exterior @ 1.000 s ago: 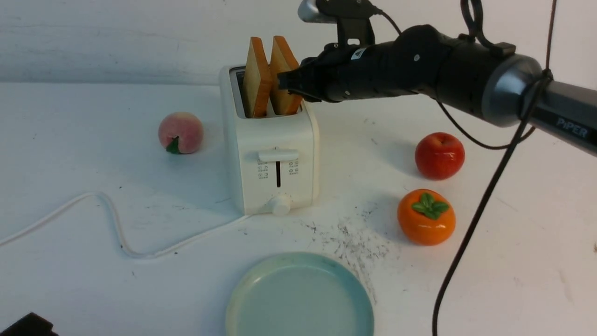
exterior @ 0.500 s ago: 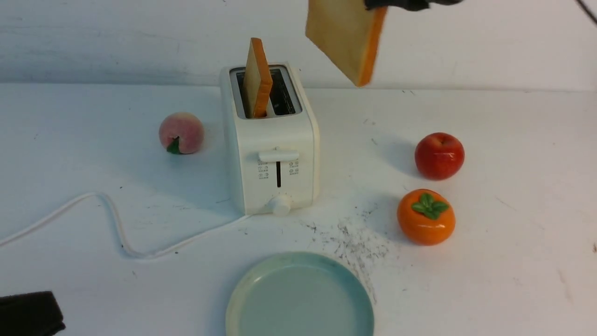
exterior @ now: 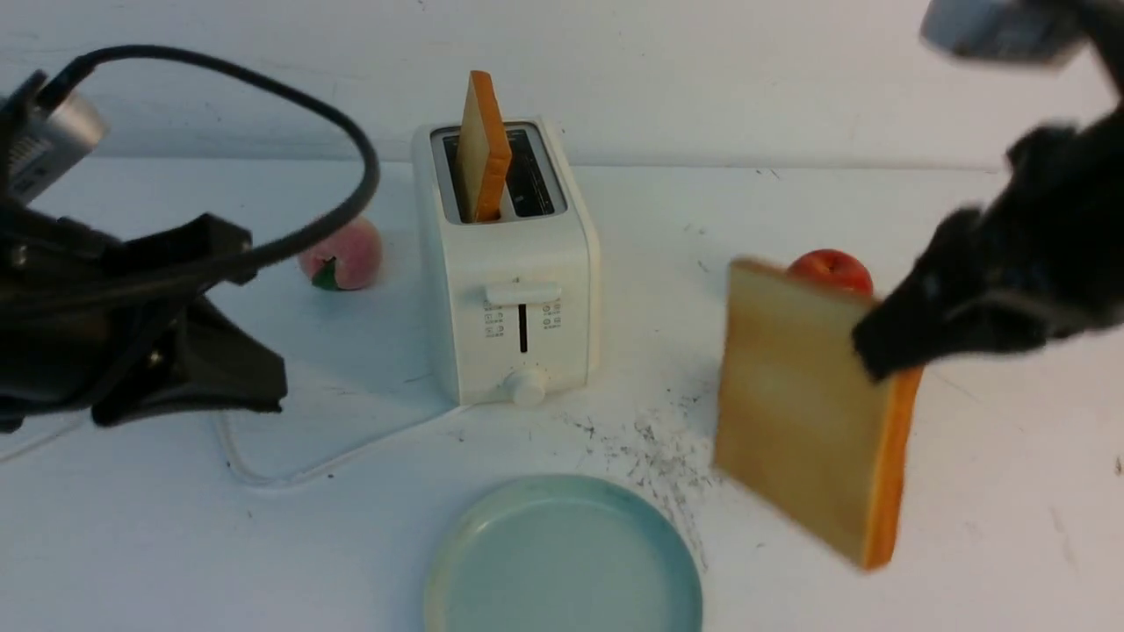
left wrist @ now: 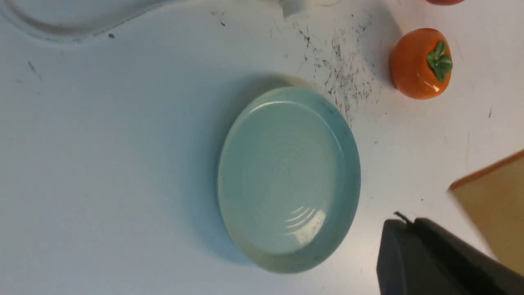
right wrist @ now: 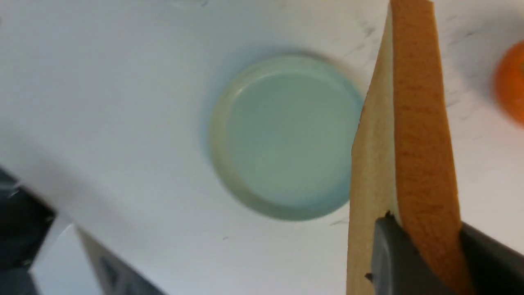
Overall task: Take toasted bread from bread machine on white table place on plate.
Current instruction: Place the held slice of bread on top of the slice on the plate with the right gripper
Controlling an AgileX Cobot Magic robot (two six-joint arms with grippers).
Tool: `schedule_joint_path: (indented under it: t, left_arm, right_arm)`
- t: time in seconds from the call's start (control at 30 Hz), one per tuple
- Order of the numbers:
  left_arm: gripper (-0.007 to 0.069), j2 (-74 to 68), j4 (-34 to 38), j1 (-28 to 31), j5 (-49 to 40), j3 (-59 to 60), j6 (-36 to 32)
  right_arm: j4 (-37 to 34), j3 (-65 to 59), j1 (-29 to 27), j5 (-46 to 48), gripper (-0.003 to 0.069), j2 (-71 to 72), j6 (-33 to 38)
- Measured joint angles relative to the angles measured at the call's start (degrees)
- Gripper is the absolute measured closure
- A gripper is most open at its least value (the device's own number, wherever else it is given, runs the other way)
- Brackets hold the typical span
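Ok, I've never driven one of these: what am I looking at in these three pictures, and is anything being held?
This is a robot with two arms, each ending in a two-fingered gripper. The wide picture looks forward from between the arms; the other two come from cameras on the wrists, both looking down at the plate. On the white table stand a toaster with its cord, a peach, a red apple, an orange persimmon and the plate. The right gripper is clamped on one slice of toast, off the table beside the plate. A second slice stands in the toaster. The left gripper is shut, holding nothing.
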State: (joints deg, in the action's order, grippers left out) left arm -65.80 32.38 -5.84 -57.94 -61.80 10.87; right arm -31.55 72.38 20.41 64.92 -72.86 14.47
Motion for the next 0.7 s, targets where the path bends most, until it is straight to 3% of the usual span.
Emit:
schedule_joint_path:
  t: [0.1,0.17,0.2,0.4,0.5,0.7]
  left_arm:
    - [0.0623,-2.96,0.07,0.0,0.0,-2.01,-0.69]
    - [0.0622,-4.83,0.2,0.0,0.0,-3.21,-0.9]
    - [0.062,-6.16,0.19,0.0,0.0,-3.9,-0.94]
    - [0.0613,-7.59,0.25,0.0,-0.06,-4.1,-1.08]
    - [0.0608,-7.62,0.25,0.0,-0.06,-4.1,-1.08]
    - [0.0607,-7.73,0.25,0.0,-0.08,-4.39,-1.08]
  right_arm:
    - [-9.26,-9.32,0.36,-5.46,0.0545,0.04,6.24]
    - [-18.06,-15.82,0.49,-10.61,0.0545,-0.67,13.91]
    - [-26.47,-20.64,0.49,-14.66,0.0545,-2.0,20.91]
    - [-48.02,-25.98,0.49,-18.92,0.0545,-8.44,37.7]
    - [-53.57,-26.2,0.49,-18.45,0.0545,-12.25,43.73]
    - [-54.9,-26.23,0.49,-18.3,0.0545,-18.87,48.23]
